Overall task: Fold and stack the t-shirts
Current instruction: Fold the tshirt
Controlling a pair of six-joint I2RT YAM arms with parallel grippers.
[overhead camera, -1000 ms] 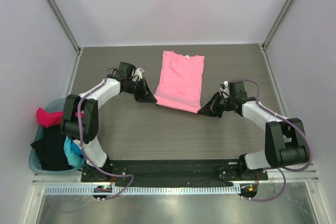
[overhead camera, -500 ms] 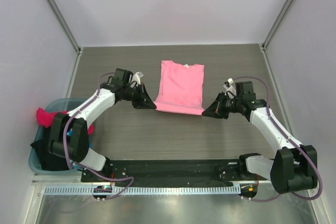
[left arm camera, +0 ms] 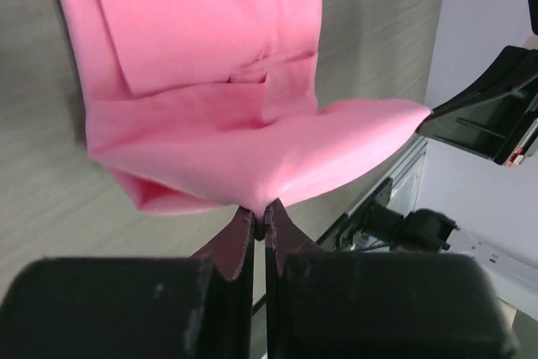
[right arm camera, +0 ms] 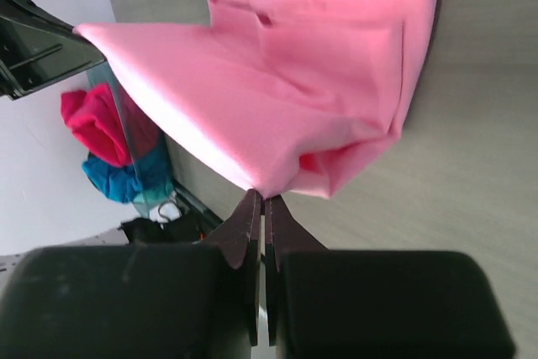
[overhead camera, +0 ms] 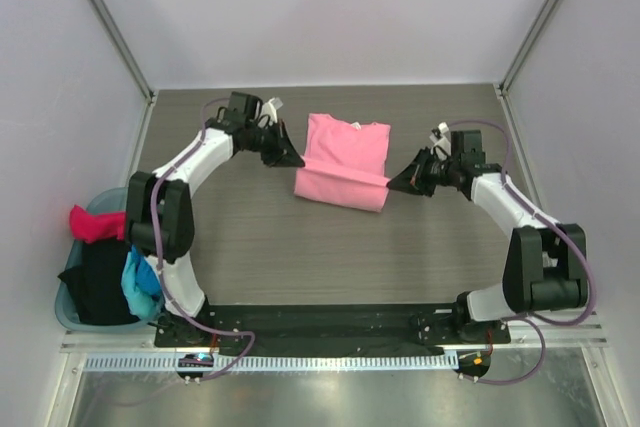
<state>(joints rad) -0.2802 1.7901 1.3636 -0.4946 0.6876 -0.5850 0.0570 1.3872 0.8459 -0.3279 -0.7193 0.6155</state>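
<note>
A light pink t-shirt (overhead camera: 345, 152) lies in the middle of the table, with its near part lifted and doubled over toward the collar. My left gripper (overhead camera: 298, 160) is shut on the near left corner of the shirt (left arm camera: 210, 81), pinching the cloth at its tips (left arm camera: 259, 208). The right gripper (overhead camera: 391, 184) is shut on the near right corner of the same shirt (right arm camera: 319, 56), with cloth bunched at its tips (right arm camera: 262, 197). The raised edge stretches between the two grippers. A magenta t-shirt (overhead camera: 93, 224), a black one (overhead camera: 100, 277) and a blue one (overhead camera: 140, 282) sit in the basket.
The teal basket (overhead camera: 66, 299) stands on the table in its near left corner, beside the left arm's base. Grey walls with metal corner posts close in the table on three sides. The black base rail (overhead camera: 330, 322) runs along the near edge.
Both grippers have carried the shirt's near edge up and away from the arm bases toward the collar, so the lower part now folds over the rest. Both stayed shut.
</note>
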